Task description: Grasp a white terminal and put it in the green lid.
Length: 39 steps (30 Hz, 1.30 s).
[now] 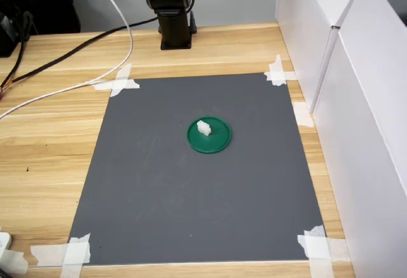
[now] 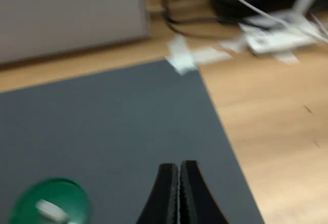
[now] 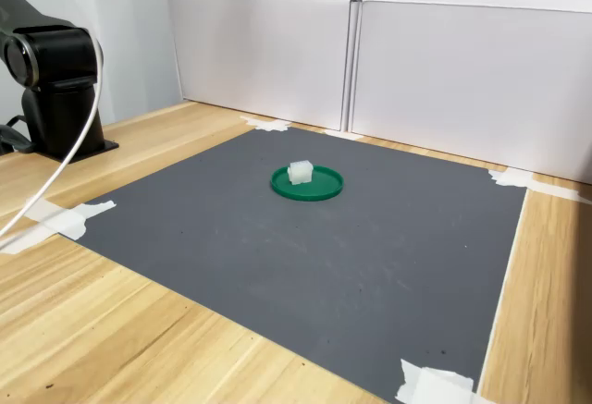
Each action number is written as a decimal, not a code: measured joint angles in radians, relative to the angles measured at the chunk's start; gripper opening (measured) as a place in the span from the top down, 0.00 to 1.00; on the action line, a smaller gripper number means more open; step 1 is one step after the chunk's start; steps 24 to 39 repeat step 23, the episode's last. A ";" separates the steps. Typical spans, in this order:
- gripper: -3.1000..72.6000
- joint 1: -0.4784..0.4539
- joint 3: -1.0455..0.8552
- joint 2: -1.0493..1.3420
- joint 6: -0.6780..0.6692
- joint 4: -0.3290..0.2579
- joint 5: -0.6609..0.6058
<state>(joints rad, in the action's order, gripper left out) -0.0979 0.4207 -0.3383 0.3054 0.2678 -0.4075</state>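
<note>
My gripper is closed with nothing in it: in the wrist view the two black fingers press flat against each other above the dark grey mat, off to one side of the green lid. That view is blurred. The white terminal sits inside the green lid, resting on its floor near the rim on the first exterior view's left. In the second exterior view the terminal stands upright in the lid. The lid lies near the middle of the mat, which is taped at its corners to the wooden worktop. My arm's black base stands on the worktop beyond the mat's far edge.
</note>
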 joint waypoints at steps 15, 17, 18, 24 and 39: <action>0.98 -0.043 -0.270 0.239 0.000 0.000 -0.009; 0.98 -0.043 -0.271 0.263 0.000 0.000 -0.009; 0.98 -0.043 -0.271 0.273 0.000 0.001 -0.009; 0.98 -0.043 -0.271 0.293 0.000 0.008 -0.008; 0.98 -0.043 -0.271 0.293 0.000 0.008 -0.008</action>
